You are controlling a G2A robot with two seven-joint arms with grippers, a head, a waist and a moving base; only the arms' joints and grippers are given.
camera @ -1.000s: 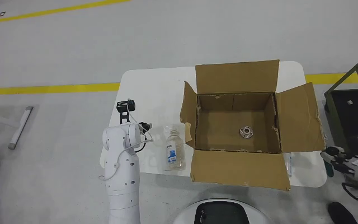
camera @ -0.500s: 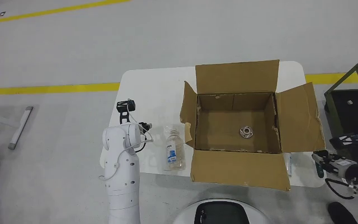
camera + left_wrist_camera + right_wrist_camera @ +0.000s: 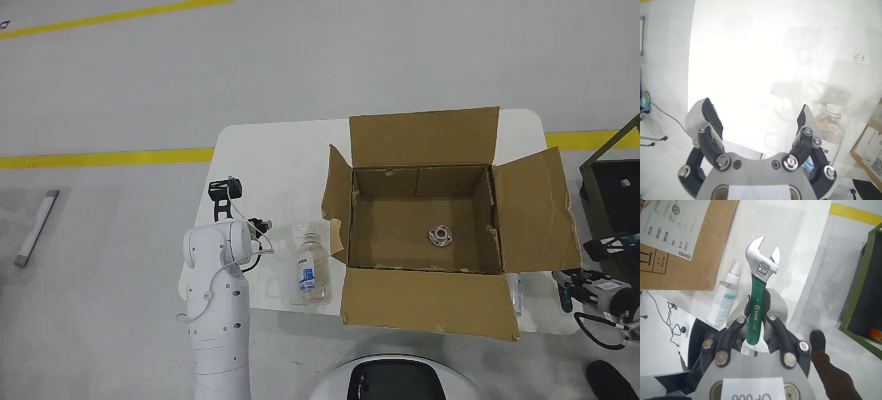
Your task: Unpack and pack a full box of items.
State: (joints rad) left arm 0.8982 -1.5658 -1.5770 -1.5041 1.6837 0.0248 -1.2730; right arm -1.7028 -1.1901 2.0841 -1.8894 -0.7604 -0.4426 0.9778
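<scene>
Right wrist view, right fingers (image 3: 768, 300) clamping wrench (image 3: 761, 275) lengthwise, head outward (left fingers (image 3: 712, 117) spread, empty)

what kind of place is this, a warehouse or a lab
Likely an industrial hall or test floor: a grey floor with a yellow line, a white table bearing an open cardboard box, and a green metal rack beside it.

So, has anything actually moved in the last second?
Only the right gripper, shut on the green wrench, edged slightly toward the table. Nothing was picked up or released. The open left gripper, the water bottle, the cardboard box and the metal part inside stayed put.
</scene>
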